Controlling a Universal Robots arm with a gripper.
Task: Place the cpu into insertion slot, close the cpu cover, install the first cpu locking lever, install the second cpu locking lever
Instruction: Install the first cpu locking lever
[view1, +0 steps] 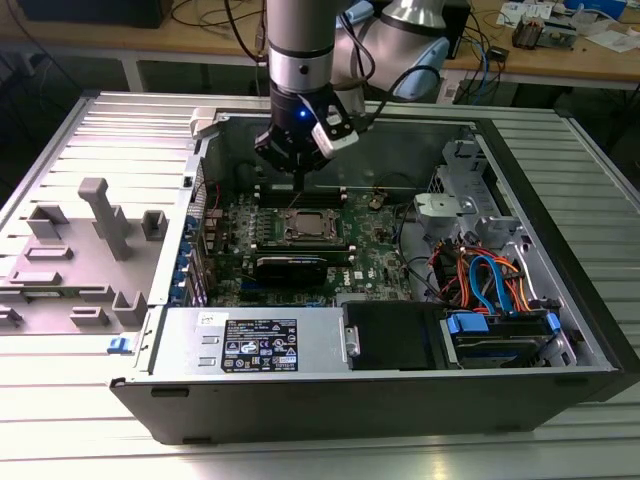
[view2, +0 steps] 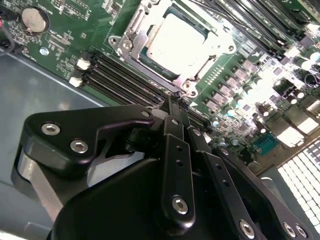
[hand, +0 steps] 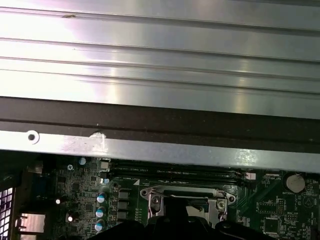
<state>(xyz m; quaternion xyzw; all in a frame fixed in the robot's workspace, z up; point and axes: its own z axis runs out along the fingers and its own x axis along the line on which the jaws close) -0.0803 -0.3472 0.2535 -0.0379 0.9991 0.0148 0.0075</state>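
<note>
The cpu lies flat in the insertion slot on the green motherboard, its silver top facing up. The cpu cover is a metal frame lying down around the chip. My gripper hangs just off one corner of the socket with its black fingers pressed together and nothing between them. In the exterior view the gripper hovers over the far edge of the socket, a little above the cpu. The first wrist view shows the cover's frame below the case wall.
Long black RAM slots run beside the socket, under the gripper. A coin battery sits on the board. The case wall rises close behind. A power supply and a drive cage with cables fill the near side.
</note>
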